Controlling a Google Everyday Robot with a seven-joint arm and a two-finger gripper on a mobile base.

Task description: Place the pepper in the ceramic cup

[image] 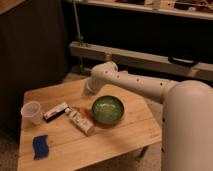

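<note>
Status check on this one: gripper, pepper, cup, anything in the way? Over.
Gripper low over far side of table, behind green bowl. Pepper on table between white tube and bowl. Ceramic cup upright at left edge; red-and-white packet between it and pepper.

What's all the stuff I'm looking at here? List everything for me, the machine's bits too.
table: one, light wood, middle of the view
ceramic cup: one, whitish, upright near the table's left edge
packet: one, red and white, flat, just right of the cup
tube: one, white with print, lying between packet and bowl
pepper: one, orange-red, small, lying between tube and bowl
bowl: one, green, middle of the table
sponge: one, blue, front left of the table
ledge: one, pale, behind the table
robot arm: one, white, reaching in from the right
end effector: one, pale, at the arm's tip over the table's far side, apart from the pepper
</note>
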